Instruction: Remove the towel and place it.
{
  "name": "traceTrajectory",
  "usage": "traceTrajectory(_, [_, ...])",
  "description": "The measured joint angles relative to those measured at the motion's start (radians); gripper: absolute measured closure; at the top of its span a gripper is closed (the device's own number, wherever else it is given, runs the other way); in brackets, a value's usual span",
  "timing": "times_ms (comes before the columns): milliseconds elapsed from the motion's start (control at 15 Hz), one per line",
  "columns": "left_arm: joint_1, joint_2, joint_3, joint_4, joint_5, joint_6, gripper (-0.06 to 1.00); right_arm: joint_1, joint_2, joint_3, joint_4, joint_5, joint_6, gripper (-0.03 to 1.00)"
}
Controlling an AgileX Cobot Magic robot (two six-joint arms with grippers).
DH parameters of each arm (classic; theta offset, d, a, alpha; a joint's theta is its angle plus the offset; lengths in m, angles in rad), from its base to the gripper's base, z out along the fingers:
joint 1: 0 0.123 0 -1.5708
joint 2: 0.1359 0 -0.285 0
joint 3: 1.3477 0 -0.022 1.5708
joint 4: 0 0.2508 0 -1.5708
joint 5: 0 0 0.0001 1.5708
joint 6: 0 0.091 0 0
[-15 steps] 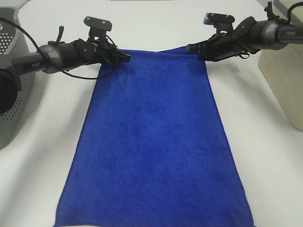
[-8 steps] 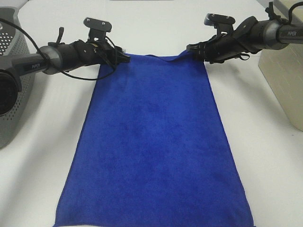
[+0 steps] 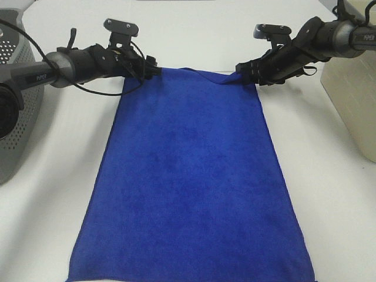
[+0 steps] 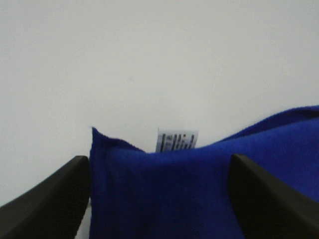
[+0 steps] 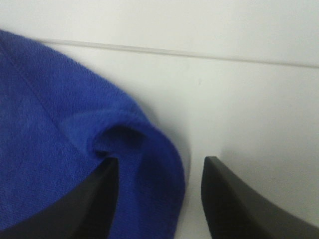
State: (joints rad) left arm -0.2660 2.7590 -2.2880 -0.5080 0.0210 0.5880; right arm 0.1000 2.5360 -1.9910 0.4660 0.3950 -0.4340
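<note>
The royal-blue towel (image 3: 191,176) lies spread flat on the white table (image 3: 329,194), its long side running from the far middle to the near edge. My left gripper (image 3: 155,70) is at the towel's far left corner. In the left wrist view its fingers (image 4: 47,201) stand wide apart, with the corner (image 4: 164,194) and its white tag (image 4: 176,140) between them. My right gripper (image 3: 239,74) is at the far right corner. Its fingers (image 5: 234,199) are apart, and a raised fold of the towel (image 5: 75,124) rests against one of them.
A grey perforated basket (image 3: 17,111) stands at the left edge of the table. A beige box (image 3: 352,94) stands at the right edge. A table seam (image 5: 199,54) runs behind the towel's far edge.
The towel's far edge has sunk onto the table. The left gripper has stayed in place at its corner, and the right arm has dropped lower.
</note>
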Motion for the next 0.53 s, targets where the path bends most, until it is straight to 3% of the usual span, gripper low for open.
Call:
traceTrajectory(200, [0.0,-0.049,-0.007,0.001,0.005,0.0,0.24,-0.007,-0.033,0.0,0.001,-0.016,0.004,0.45])
traceTrajectory(400, [0.0,-0.062,-0.008,0.017,0.078,0.0,0.24,-0.008,-0.034,0.0,-0.01,0.002,-0.008,0.45])
traceTrajectory(533, [0.0,-0.067,-0.008,0.018,0.12,0.0,0.24,-0.008,-0.034,0.0,-0.029,0.042,-0.119,0.45])
